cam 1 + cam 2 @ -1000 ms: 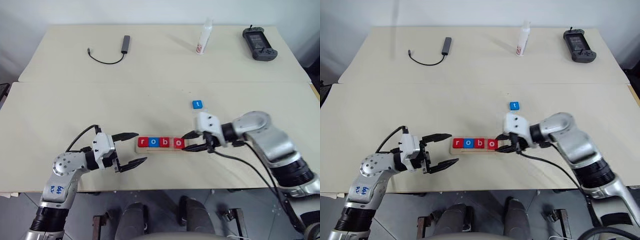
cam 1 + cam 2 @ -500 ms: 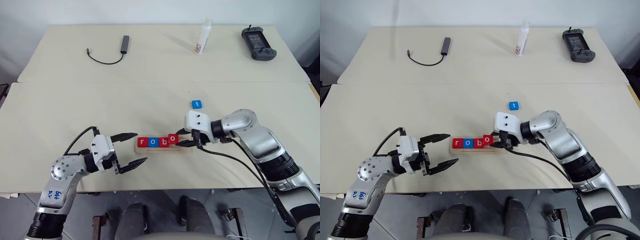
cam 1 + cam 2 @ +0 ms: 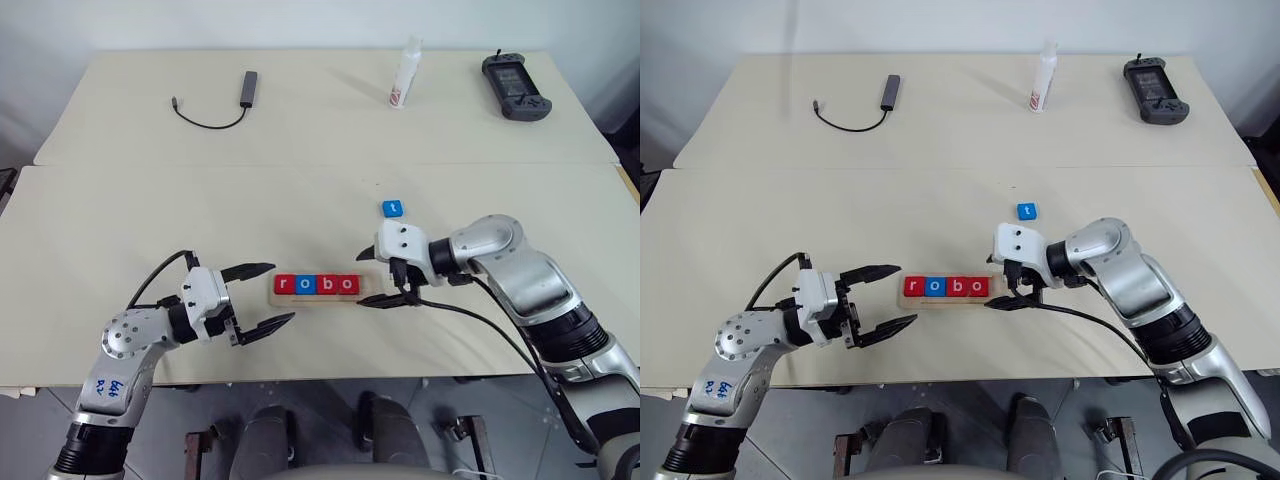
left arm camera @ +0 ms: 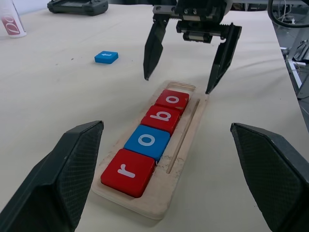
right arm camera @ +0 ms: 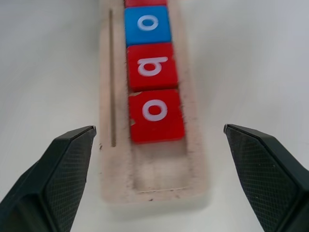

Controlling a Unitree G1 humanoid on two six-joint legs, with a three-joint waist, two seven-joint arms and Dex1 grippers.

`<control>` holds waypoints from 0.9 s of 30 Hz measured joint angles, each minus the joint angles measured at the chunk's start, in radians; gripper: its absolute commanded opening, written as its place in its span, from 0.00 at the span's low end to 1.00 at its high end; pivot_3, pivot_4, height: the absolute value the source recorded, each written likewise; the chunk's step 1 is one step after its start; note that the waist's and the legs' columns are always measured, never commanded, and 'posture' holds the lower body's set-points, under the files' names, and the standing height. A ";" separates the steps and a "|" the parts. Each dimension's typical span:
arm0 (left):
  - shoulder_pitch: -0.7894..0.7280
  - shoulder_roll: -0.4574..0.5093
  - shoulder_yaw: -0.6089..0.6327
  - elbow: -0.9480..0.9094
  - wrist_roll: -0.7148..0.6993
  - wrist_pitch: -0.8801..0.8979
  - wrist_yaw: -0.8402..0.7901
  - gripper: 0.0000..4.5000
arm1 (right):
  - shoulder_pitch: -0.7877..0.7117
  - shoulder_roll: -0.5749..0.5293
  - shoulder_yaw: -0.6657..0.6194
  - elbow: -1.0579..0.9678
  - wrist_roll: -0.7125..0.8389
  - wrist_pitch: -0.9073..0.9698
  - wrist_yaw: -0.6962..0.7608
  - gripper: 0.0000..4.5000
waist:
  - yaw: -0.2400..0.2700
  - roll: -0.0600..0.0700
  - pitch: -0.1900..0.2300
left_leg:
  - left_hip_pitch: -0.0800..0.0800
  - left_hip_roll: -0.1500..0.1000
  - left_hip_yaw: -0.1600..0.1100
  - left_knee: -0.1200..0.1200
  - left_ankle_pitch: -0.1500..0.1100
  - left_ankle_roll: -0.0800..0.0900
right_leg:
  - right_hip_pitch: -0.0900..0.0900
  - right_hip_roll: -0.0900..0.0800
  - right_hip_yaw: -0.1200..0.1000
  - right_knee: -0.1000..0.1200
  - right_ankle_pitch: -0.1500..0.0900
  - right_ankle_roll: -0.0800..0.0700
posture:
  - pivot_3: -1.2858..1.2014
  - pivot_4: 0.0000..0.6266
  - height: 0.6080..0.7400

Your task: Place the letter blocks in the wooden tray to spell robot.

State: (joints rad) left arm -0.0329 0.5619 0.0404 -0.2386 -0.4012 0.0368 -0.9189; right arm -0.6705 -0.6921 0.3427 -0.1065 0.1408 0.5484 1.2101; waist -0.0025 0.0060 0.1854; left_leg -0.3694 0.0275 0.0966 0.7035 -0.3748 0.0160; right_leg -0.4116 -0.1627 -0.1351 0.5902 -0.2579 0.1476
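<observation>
Right tool (image 3: pixel 383 277) angled down at wooden tray (image 3: pixel 372 294) end, fingers apart, empty. Left tool (image 3: pixel 268 295) level at the other end, fingers apart. Tray's top cropped in right wrist view.

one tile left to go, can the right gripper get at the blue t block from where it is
Probably yes. The blue t block lies alone on the table just beyond the open right gripper, which hangs at the wooden tray's empty end; nothing stands between them.
</observation>
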 measured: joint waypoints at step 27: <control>-0.164 -0.021 -0.002 0.153 -0.026 0.042 -0.059 1.00 | 0.724 0.050 -0.816 -0.005 0.305 -0.381 -0.259 1.00 | 0.003 0.001 -0.001 | 0.007 0.001 0.005 -0.003 0.000 -0.001 | 0.002 0.001 0.005 0.001 0.000 0.000 | 0.52 0.24 1.00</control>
State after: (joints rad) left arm -0.1973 0.5404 0.0385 -0.0855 -0.4267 0.0784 -0.9775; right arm 0.0537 -0.6420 -0.4737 -0.1113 0.4460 0.1671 0.9506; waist 0.0001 0.0069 0.1843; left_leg -0.3627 0.0281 0.1014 0.7010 -0.3745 0.0155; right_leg -0.4096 -0.1617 -0.1301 0.5912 -0.2579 0.1476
